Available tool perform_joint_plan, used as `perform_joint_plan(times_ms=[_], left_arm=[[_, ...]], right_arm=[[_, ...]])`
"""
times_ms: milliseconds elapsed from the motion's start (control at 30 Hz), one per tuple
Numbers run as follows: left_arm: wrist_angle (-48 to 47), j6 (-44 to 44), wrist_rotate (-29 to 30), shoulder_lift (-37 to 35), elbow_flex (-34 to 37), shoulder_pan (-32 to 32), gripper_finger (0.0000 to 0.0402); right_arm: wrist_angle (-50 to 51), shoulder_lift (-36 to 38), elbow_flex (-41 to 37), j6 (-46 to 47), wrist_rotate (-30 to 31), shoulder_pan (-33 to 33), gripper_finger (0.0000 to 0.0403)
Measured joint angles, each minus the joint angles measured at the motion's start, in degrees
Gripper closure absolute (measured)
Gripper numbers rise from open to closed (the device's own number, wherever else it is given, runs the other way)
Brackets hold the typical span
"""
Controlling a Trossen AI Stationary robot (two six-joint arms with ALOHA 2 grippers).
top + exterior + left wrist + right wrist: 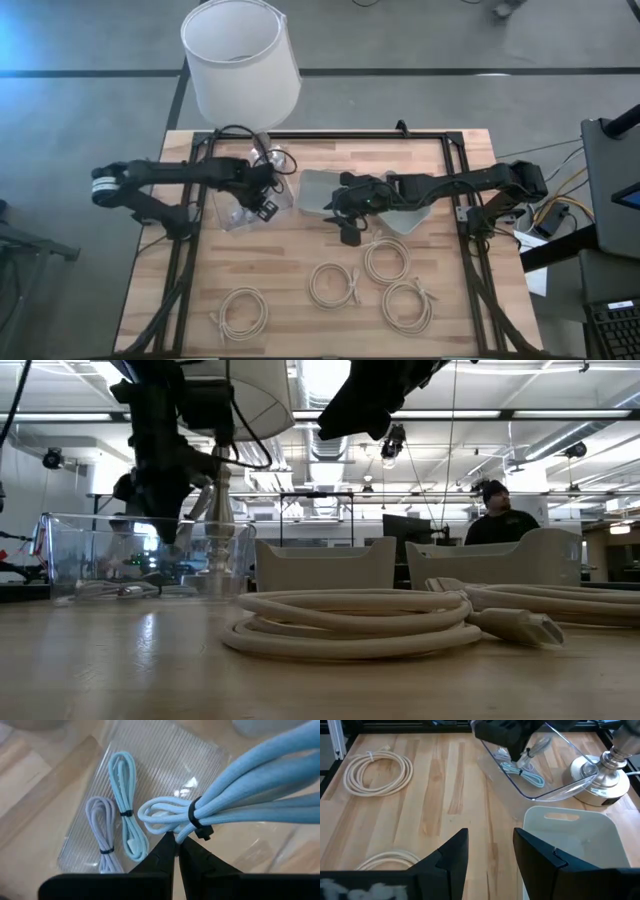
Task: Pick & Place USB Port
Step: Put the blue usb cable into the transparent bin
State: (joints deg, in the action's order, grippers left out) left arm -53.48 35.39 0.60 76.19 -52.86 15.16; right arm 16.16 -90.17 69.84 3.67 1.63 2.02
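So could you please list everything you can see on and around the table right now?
Coiled cables: four, cream, on the table's near half.
Clear bin: one, transparent, left of centre; holds two small tied cables, pale blue.
Held cable bundle: one, pale blue, tied with a black strap, above the clear bin.
Grey bins: two, pale grey, centre, under the right arm.
Lamp: one, white shade, metal base, at the table's far edge.
Table: one, light wood with black frame.
Person: one, dark clothes, in the room beyond.
Left tool: shut on the held cable bundle.
Right tool: open, over a grey bin's near edge.
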Motion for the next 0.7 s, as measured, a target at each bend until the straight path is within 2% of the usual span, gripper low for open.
perform_joint_plan(times_ms=[367, 700], left_arm=[[0.4, -3.3, -2.0, 8.2, 0.0, 0.2, 0.0383], [1.1, -8.4, -2.4, 11.7, 0.0, 0.2, 0.0383]], right_arm=[[0.0, 0.0, 0.0, -1.3, 0.0, 0.0, 0.0251], [0.0, 0.0, 0.0, -1.3, 0.0, 0.0, 0.0266]])
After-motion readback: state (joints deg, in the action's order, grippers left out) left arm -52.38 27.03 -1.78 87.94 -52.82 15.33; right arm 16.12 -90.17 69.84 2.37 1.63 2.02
